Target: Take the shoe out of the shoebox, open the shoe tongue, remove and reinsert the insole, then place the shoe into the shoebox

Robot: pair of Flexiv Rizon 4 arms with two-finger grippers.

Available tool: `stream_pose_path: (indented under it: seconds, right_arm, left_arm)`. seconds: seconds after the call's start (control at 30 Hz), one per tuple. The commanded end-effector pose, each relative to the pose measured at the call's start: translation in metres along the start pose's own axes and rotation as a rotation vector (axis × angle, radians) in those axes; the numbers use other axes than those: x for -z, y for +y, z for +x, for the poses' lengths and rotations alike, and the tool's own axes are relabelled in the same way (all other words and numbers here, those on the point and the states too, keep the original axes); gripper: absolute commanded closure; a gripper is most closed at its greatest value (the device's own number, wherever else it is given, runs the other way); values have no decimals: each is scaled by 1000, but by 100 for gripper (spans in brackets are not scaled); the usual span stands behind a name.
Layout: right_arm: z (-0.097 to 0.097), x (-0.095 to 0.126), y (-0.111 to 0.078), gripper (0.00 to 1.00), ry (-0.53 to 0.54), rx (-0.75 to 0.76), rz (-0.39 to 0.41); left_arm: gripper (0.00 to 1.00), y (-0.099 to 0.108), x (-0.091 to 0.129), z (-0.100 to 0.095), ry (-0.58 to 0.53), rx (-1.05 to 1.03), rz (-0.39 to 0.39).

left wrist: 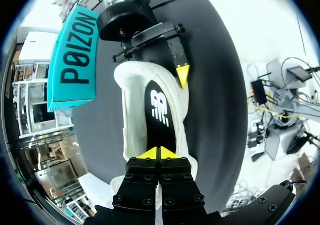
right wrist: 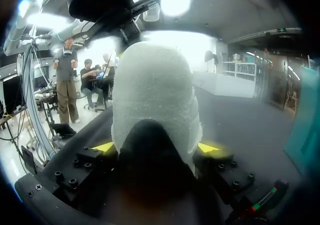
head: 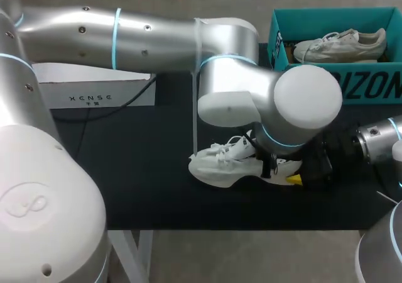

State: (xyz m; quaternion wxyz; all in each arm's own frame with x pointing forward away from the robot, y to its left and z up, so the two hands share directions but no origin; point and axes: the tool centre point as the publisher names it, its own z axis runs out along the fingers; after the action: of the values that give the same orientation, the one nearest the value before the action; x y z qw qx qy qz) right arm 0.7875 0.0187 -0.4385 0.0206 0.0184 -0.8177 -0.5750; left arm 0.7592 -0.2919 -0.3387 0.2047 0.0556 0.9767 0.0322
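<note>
A white shoe point(head: 220, 166) stands on its sole on the black mat, toe towards my left. My left arm point(head: 239, 88) reaches across above it and partly hides its own gripper in the head view. In the left wrist view my left gripper point(left wrist: 160, 153) is shut, its yellow tips together right over the shoe's point(left wrist: 132, 115) black insole point(left wrist: 159, 110). My right gripper point(right wrist: 156, 147) has the shoe's heel point(right wrist: 155, 90) between its fingers, one yellow tip pressed on each side. A single right fingertip point(head: 293, 179) shows at the heel in the head view.
The teal shoebox point(head: 370, 88) stands at the back right with a second white shoe point(head: 339, 44) inside. A white box point(head: 94, 91) with a cable lies at the back left. The black mat point(head: 144, 170) covers the table.
</note>
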Motion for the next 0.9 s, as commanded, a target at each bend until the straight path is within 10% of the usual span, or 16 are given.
stream_pose_path:
  seconds: [0.03,0.73,0.9]
  right_arm:
    - [-1,-6,-7,100,-1,0,2]
    - [-1,-6,-7,100,-1,0,2]
    - [-1,-6,-7,100,-1,0,2]
  left_arm:
    - [100,1,-6,-4,34,-4,33]
    - [100,-17,-37,14,231,-3,44]
    - [79,-17,-40,14,239,-6,40]
